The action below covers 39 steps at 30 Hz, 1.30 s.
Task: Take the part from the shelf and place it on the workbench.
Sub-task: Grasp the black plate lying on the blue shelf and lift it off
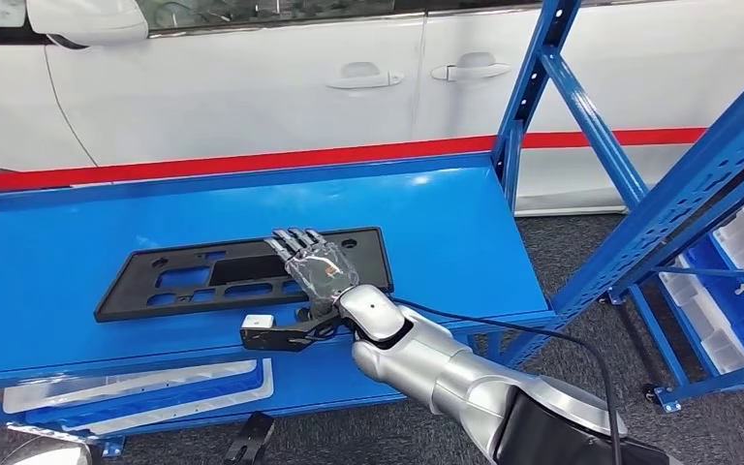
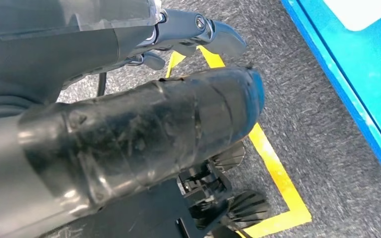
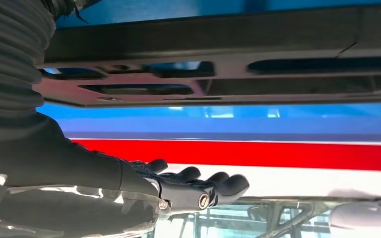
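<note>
While the right hand [image 1: 316, 268] hovers flat over the black part [image 1: 194, 279] on the blue shelf [image 1: 48, 262], fingers [image 1: 295, 239] extended and holding nothing, it should lower and curl them under the part's near edge beneath the palm before lifting.

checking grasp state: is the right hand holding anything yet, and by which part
Nothing is held. The right hand hovers flat, fingers extended, above the black part lying on the blue shelf.
</note>
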{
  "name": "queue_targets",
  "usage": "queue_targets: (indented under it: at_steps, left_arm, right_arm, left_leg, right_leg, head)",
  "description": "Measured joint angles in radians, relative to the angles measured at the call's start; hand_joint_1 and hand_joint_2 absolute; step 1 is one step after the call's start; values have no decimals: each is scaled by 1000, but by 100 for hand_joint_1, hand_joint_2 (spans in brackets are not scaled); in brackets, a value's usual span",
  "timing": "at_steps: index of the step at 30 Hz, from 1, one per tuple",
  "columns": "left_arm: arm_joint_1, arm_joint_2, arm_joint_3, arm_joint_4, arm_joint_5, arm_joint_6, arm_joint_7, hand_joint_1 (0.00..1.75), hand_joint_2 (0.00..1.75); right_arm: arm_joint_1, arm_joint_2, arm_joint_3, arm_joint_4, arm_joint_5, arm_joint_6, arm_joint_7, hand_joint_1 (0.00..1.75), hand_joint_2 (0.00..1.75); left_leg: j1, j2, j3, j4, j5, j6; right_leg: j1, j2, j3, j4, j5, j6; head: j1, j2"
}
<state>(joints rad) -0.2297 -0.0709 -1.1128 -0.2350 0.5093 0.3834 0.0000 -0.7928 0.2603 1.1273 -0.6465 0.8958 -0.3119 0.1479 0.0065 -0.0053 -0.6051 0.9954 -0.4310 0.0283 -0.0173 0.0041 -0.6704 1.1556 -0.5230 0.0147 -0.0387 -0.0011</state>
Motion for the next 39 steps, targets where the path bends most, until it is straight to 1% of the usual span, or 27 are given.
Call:
queue_targets:
  at_steps: [2, 3, 4, 6, 7, 8, 9, 11, 13, 14, 16, 17, 18, 19, 20, 21, 23, 24, 27, 28, 30, 32, 33, 34, 35, 37, 39]
  left_arm:
    - [0, -1, 0, 0, 0, -1, 0, 0, 0]
    - [1, -2, 0, 0, -1, -1, 0, 0, 0]
    - [2, -2, 0, 0, -1, -2, 1, 0, 0]
    - [2, -3, 0, 0, -1, -2, 1, 0, 0]
    - [1, -4, 0, 0, -2, -2, 2, 0, 0]
    - [1, -4, 0, 0, -2, -2, 2, 0, 0]
    - [0, -5, 0, 0, -3, -2, 2, 0, 0]
    - [0, -5, 0, 0, -3, -2, 3, 0, 0]
    - [0, -6, 1, 0, -3, -2, 3, 0, 0]
    - [-1, -6, 1, 0, -3, -2, 3, 0, 0]
    - [0, -6, 2, 0, -4, -2, 3, 0, 0]
    - [1, -6, 2, 0, -4, -2, 3, 0, 0]
    - [2, -6, 2, 0, -4, -2, 3, 0, 0]
    - [3, -6, 3, 0, -4, -2, 3, 0, 0]
    - [3, -6, 4, 0, -4, -2, 3, 0, 0]
    - [2, -6, 4, 0, -4, -2, 2, 0, 0]
    - [-1, -6, 7, 0, -4, -2, 0, 0, 0]
    - [-1, -6, 8, 0, -4, -2, -1, 0, 0]
    - [0, -6, 14, 0, -3, -2, -2, 0, 0]
    - [0, -7, 16, 0, -3, -2, -3, 0, 0]
    - [-1, -8, 18, 0, -3, -2, -4, 0, 0]
    - [0, -8, 19, 0, -3, -2, -6, 0, 0]
    - [1, -8, 19, 0, -3, -2, -7, 0, 0]
    - [2, -9, 20, 0, -3, -1, -8, 0, 0]
    - [3, -9, 20, 0, -3, -1, -8, 0, 0]
    - [2, -10, 21, 0, -3, -1, -10, 0, 0]
    - [2, -11, 21, 0, 1, -3, -11, 0, 0]
  right_arm:
    - [2, 0, 1, 17, 7, 6, 6, 0, 175]
    - [3, 0, 1, 25, 8, 6, 8, 0, 175]
    - [3, 1, 1, 32, 9, 6, 8, 0, 175]
    - [0, 3, 1, 41, 16, 9, 12, 0, 175]
    - [-3, 6, 1, 44, 24, 13, 19, 0, 175]
    - [-6, 9, 1, 49, 34, 17, 29, 0, 175]
    - [-9, 13, 2, 54, 46, 21, 42, 0, 175]
    - [-14, 19, 3, 64, 70, 27, 67, 0, 175]
    - [-23, 24, 7, 76, 96, 34, 91, 0, 175]
    - [-27, 26, 10, 82, 110, 37, 104, 0, 175]
    - [-32, 27, 14, 95, 141, 43, 133, 0, 175]
    - [-32, 27, 15, 102, 155, 47, 147, 0, 175]
    - [-33, 27, 16, 108, 166, 51, 160, 0, 175]
    - [-35, 26, 17, 114, 174, 54, 171, 0, 175]
    - [-37, 26, 17, 119, 181, 56, 179, 0, 175]
    - [-41, 26, 17, 123, 186, 57, 186, 0, 175]
    - [-48, 25, 18, 132, 195, 59, 201, 0, 175]
    - [-51, 24, 18, 136, 200, 59, 208, 7, 175]
    - [-57, 20, 18, 148, 210, 68, 223, 138, 175]
    - [-58, 19, 18, 152, 213, 75, 227, 175, 175]
    - [-58, 15, 18, 161, 214, 95, 230, 175, 175]
    - [-55, 12, 18, 169, 208, 106, 226, 175, 175]
    - [-53, 10, 18, 172, 205, 107, 223, 175, 175]
    - [-52, 8, 18, 175, 202, 106, 221, 175, 175]
    - [-52, 7, 18, 177, 200, 104, 219, 175, 175]
    - [-54, 6, 18, 180, 199, 99, 218, 175, 175]
    - [-57, 6, 18, 180, 199, 94, 217, 175, 175]
  left_leg:
    - [-2, 0, 0, 1, -1, 5]
    - [-3, -1, 0, 2, -2, 6]
    - [-3, -1, 0, 4, -3, 6]
    - [-3, -3, -1, 12, -8, 3]
    - [-6, -3, -3, 20, -13, -1]
    - [-8, -4, -6, 25, -15, -6]
    - [-9, -4, -9, 28, -17, -10]
    - [-9, -4, -10, 27, -16, -18]
    - [-7, -2, -16, 47, -32, -29]
    - [-5, -1, -31, 80, -52, -35]
    - [0, 0, -84, 197, -109, -47]
    - [3, 0, -111, 253, -129, -51]
    - [5, 0, -126, 285, -133, -54]
    - [6, 0, -122, 277, -118, -54]
    - [6, 0, -100, 234, -88, -53]
    - [6, 0, -65, 165, -54, -49]
    - [2, 0, -4, 48, -19, -40]
    - [-1, -1, 9, 21, -17, -35]
    - [-4, 0, 14, 5, -12, -19]
    - [-2, 1, 18, -2, -7, -11]
    - [2, 4, 21, -14, 2, 0]
    - [0, 5, 17, -14, 3, 5]
    - [0, 5, 16, -13, 3, 5]
    - [-1, 4, 15, -10, 3, 5]
    - [-1, 4, 14, -6, 1, 4]
    - [-2, 2, 10, 7, -5, -2]
    - [-6, 0, 3, 20, -11, -11]
  right_leg:
    - [0, 0, -56, 117, -47, 0]
    - [0, 0, -69, 142, -47, -1]
    - [0, 0, -65, 132, -29, -2]
    - [0, 0, -14, 22, 34, -7]
    - [1, 0, 15, -38, 55, -10]
    - [2, 1, 36, -79, 66, -12]
    - [4, 2, 44, -98, 66, -15]
    - [4, 5, 46, -102, 67, -23]
    - [0, 5, 50, -109, 71, -32]
    - [-3, 4, 52, -112, 73, -36]
    - [-3, 2, 53, -113, 74, -40]
    - [-3, 2, 53, -113, 74, -41]
    - [-3, 2, 53, -113, 74, -41]
    - [-3, 2, 54, -113, 74, -41]
    - [-4, 2, 56, -113, 74, -41]
    - [-4, 3, 58, -113, 74, -41]
    - [-2, 3, 59, -114, 75, -34]
    - [-1, 4, 58, -115, 76, -29]
    - [-2, 4, 60, -121, 80, -10]
    - [-2, 4, 57, -110, 70, -5]
    - [-1, 2, 23, -32, 19, 0]
    - [0, 2, -33, 87, -39, 1]
    - [0, 2, -50, 122, -48, 1]
    - [0, 2, -51, 126, -38, 1]
    - [-1, 1, -34, 95, -13, 0]
    - [-1, 1, 28, -25, 44, -4]
    - [0, 2, 62, -99, 65, -10]
  head:
    - [1, 0]
    - [2, 0]
    - [2, 0]
    - [2, 0]
    - [2, 0]
    - [2, 0]
    - [1, 0]
    - [1, 0]
    - [-1, 0]
    - [-4, 0]
    - [-8, 0]
    - [-8, 0]
    - [-8, 0]
    - [-8, 0]
    - [-8, 0]
    - [-8, 0]
    - [-8, 0]
    - [-8, 0]
    - [-6, 0]
    - [-5, 0]
    - [-2, 0]
    - [0, 0]
    - [0, 0]
    - [1, 0]
    - [2, 0]
    - [3, 0]
    - [2, 0]
